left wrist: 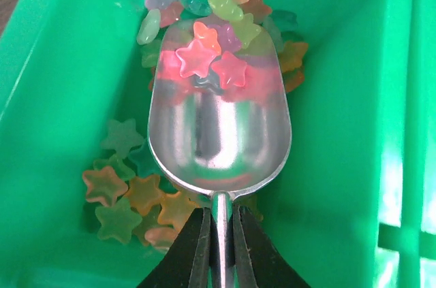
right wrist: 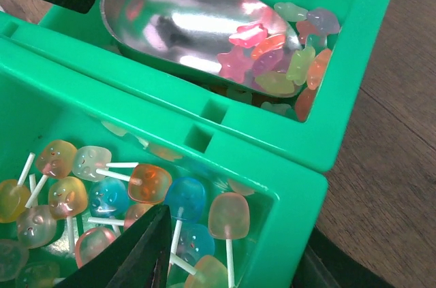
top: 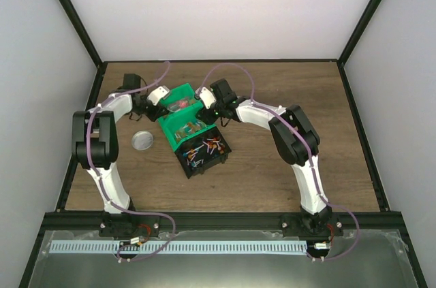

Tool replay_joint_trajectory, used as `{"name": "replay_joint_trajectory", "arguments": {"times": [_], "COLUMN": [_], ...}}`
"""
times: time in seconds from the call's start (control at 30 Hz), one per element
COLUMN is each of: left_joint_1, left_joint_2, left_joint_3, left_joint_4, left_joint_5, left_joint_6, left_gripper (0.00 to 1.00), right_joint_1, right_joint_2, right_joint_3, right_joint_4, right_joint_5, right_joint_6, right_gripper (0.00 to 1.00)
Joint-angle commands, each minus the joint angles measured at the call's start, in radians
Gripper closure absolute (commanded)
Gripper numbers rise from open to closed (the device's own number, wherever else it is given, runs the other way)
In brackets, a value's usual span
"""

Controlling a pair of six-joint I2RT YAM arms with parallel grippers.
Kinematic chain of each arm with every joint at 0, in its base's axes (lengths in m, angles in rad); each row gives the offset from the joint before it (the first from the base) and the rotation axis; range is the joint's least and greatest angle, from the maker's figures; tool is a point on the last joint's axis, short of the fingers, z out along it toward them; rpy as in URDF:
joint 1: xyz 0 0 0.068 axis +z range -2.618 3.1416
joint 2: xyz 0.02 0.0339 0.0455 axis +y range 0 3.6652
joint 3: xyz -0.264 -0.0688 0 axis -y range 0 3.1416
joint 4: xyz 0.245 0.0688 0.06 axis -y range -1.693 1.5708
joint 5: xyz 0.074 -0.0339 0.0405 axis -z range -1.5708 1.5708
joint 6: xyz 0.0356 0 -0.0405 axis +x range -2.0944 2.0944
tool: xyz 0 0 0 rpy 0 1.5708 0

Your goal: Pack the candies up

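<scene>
1. Table (top: 286,165) of brown wood is carrying everything. Three bins are sitting close together near its middle, I think so that both arms are reaching them.
2. Far green bin (left wrist: 61,97) is holding star gummies (left wrist: 119,216). Near green bin (right wrist: 225,114) is touching it and is holding lollipops (right wrist: 150,182).
3. Black bin (top: 193,172) is sitting nearest to the arm bases, against the near green bin.
4. Left gripper (left wrist: 219,223) is clamping tight on the thin handle of the scoop (left wrist: 218,131). The scoop is lying low in the far green bin with stars piled at its front lip, and I am judging this as a scooping pose.
5. Right gripper (top: 204,107) is holding the end wall of the near green bin. Both fingers are showing in its own view, parted on either side of the wall.
6. Round dish (top: 143,139) is lying left of the bins, a little apart, perhaps for receiving.
7. Candies (top: 203,148) in mixed wrappers are lying inside the black bin, and no gripper is touching them.
</scene>
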Motion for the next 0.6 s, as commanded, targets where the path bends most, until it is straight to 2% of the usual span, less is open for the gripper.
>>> {"name": "replay_joint_trajectory", "arguments": {"times": [0.0, 0.07, 0.23, 0.33, 0.47, 0.57], "left_joint_1": [0.037, 0.029, 0.032, 0.048, -0.014, -0.025], "left_joint_2": [-0.035, -0.019, -0.036, -0.086, -0.021, -0.030], "left_joint_3": [-0.045, -0.046, -0.091, -0.124, -0.079, -0.101], "left_joint_4": [0.057, 0.057, 0.089, 0.142, 0.065, 0.078], "left_joint_5": [0.086, 0.119, 0.102, 0.095, 0.115, 0.046], "left_joint_6": [0.026, 0.027, 0.040, 0.039, 0.074, 0.089], "left_gripper": [0.96, 0.96, 0.96, 0.96, 0.96, 0.96], "right_joint_1": [0.017, 0.017, 0.017, 0.018, 0.017, 0.017], "right_joint_2": [-0.042, -0.038, -0.038, -0.035, -0.032, -0.035], "right_joint_3": [-0.012, -0.007, -0.007, -0.002, 0.007, 0.010], "right_joint_4": [0.025, 0.027, 0.024, 0.018, 0.022, 0.007], "right_joint_5": [-0.025, -0.026, -0.026, -0.027, -0.039, -0.027], "right_joint_6": [-0.035, -0.032, -0.030, -0.031, -0.031, -0.036], "right_gripper": [0.57, 0.58, 0.57, 0.57, 0.57, 0.57]}}
